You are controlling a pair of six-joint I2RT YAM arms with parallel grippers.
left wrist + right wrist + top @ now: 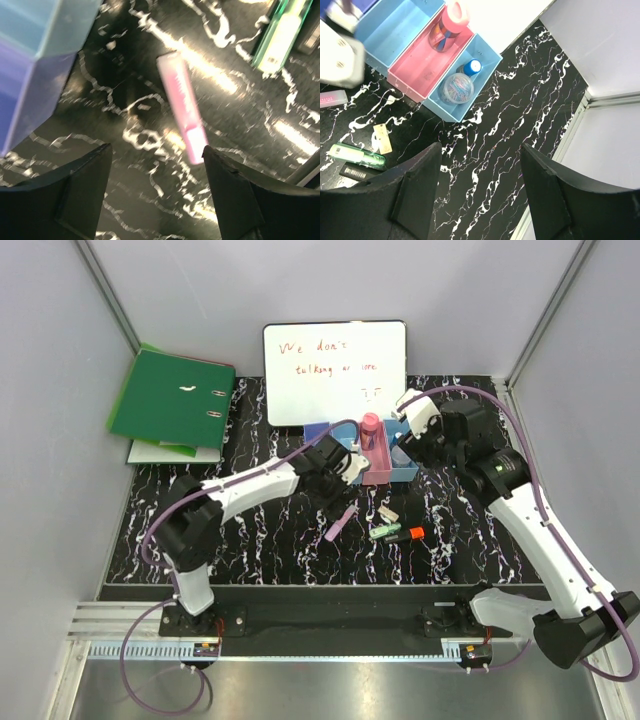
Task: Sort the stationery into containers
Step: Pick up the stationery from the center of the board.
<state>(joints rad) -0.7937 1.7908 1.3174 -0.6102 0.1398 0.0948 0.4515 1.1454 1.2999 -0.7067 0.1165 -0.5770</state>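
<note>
Where the view blurs, lilac marker (182, 107) smears.

Four bins (378, 478), one lilac marker (340, 523), two loose highlighters (385, 532), one binder (175, 400), one whiteboard (335, 370)

Whiteboard (335, 360), red handwriting, first line reads "We don't", second line illegible

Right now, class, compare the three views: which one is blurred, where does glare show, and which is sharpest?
Left wrist view: blurred, the lilac marker smeared, with bright glare streaks on the glossy table. Right wrist view: sharpest, the pink bin crisp. Top external view: evenly lit, with the whiteboard writing only partly legible.
</note>
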